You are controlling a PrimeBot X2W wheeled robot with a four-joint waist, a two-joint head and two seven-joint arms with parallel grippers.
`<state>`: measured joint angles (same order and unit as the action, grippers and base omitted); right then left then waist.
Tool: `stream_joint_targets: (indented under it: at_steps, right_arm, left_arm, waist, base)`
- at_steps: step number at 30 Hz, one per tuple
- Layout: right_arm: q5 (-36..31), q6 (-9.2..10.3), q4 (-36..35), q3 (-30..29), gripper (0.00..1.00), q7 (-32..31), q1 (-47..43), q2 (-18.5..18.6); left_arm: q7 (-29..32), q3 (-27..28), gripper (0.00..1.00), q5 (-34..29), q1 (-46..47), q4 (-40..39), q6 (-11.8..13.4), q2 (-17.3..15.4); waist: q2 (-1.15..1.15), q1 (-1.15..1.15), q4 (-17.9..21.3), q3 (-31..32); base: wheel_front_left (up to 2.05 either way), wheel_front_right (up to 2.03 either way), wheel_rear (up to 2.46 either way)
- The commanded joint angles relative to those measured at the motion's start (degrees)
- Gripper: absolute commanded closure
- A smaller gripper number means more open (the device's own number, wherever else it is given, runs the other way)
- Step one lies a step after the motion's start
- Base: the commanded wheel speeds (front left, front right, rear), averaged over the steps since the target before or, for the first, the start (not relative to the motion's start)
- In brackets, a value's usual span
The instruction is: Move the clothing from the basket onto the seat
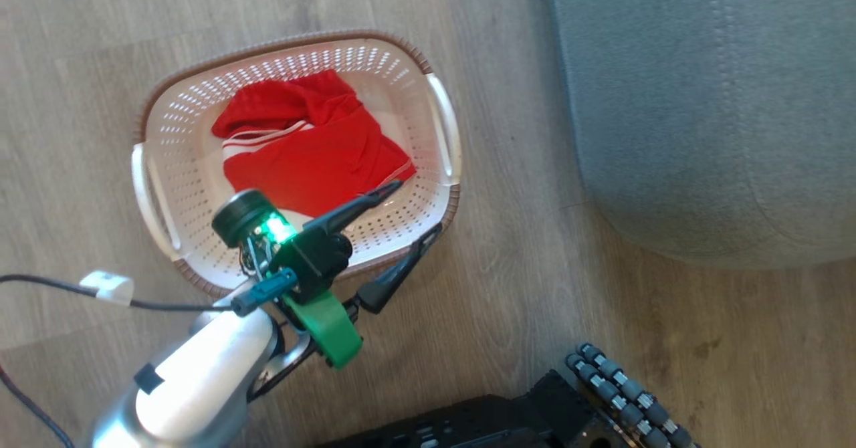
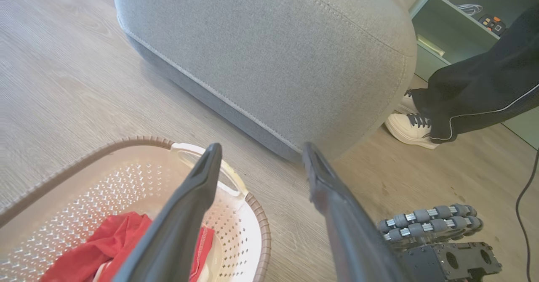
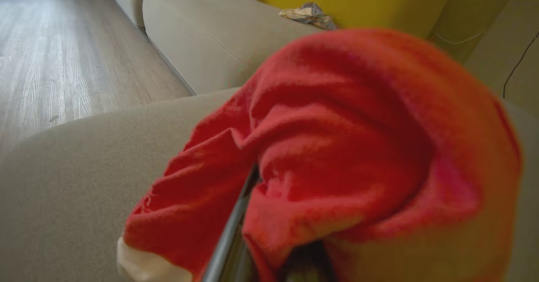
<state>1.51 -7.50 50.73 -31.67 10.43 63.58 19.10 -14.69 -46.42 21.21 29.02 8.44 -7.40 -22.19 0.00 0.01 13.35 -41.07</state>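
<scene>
Head view sets the basket (image 1: 160,167) on the floor (image 1: 100,47), well apart from the seat (image 1: 702,100), whose rounded corner lies toward the upper right. Red clothing (image 1: 314,154) lies bunched across the basket's middle and far half. The left gripper (image 1: 414,207) hangs over the basket's near right corner, jaws spread wide with nothing between them. One finger reaches in above the clothing's near edge and the other crosses the rim. That pose reads as readiness for the next pick, the jaws wide because loose cloth wants a broad bite.

Right wrist view supplies the other arm's share. A red garment (image 3: 337,147) with a pale hem is draped over the right gripper (image 3: 246,193), whose jaws are clenched on it. It hangs over the seat's cushion, so this piece looks about to be laid down. Whether cloth touches cushion I cannot tell. Holding it bunched at the fingers probably keeps it from trailing.

Left wrist view, low and looking sideways, adds the seat's stitched front face rising from the floor just past the basket's rim. It suggests a lift is needed, not a slide. By the seat's far corner it also catches a person's shoe (image 2: 406,128) and dark trouser leg (image 2: 476,97).
</scene>
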Motion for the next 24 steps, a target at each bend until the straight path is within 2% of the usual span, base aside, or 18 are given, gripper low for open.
stream_joint_targets:
  at_steps: [1,6,11,12,13,18,24]
  right_arm:
    - [-1.42,0.01,0.62,-0.85,1.00,-0.77,1.66,2.24]
    - [-4.42,0.01,6.86,-3.43,1.00,-2.34,3.85,2.36]
    - [-7.16,0.01,10.08,-4.01,0.98,-1.96,4.93,2.88]
    - [-7.55,0.01,10.54,-4.33,0.59,-1.62,5.12,2.97]
    - [-8.51,0.01,11.31,-4.73,0.00,-0.73,5.23,3.06]
    - [-9.20,0.01,12.75,-6.03,0.00,0.80,5.15,2.93]
    - [-11.27,0.01,14.77,-3.15,0.00,2.68,2.16,3.43]
  left_arm:
    - [-0.31,1.79,0.00,0.54,0.86,-1.84,-0.09,-0.30]
    - [-0.31,1.90,0.00,0.46,1.06,-1.98,-0.09,0.10]
    - [-0.31,2.21,0.00,0.47,1.31,-1.77,-0.09,0.49]
    - [-0.31,2.27,0.00,0.48,1.39,-1.71,-0.09,0.56]
    - [-0.31,2.39,0.00,0.50,1.46,-1.54,-0.09,0.71]
    - [-0.31,2.08,0.00,-0.18,1.47,-1.27,-0.09,1.29]
    - [-0.31,2.12,0.00,0.14,0.61,-0.50,-0.09,4.03]
  waist:
    - [0.00,-0.01,-1.22,-0.76]
    - [0.00,-0.01,-2.33,-1.04]
    - [0.00,-0.01,-2.65,-0.98]
    - [0.00,-0.01,-2.68,-0.89]
    - [0.00,-0.01,-2.61,-0.44]
    - [0.00,-0.01,-2.39,1.39]
    - [0.00,-0.01,-2.67,7.06]
  base:
    - [0.00,0.00,0.00]
    - [0.00,0.00,0.00]
    - [0.00,0.00,0.00]
    - [0.00,0.00,0.00]
    - [0.00,0.00,0.00]
    - [0.00,0.00,0.00]
    - [0.00,0.00,0.00]
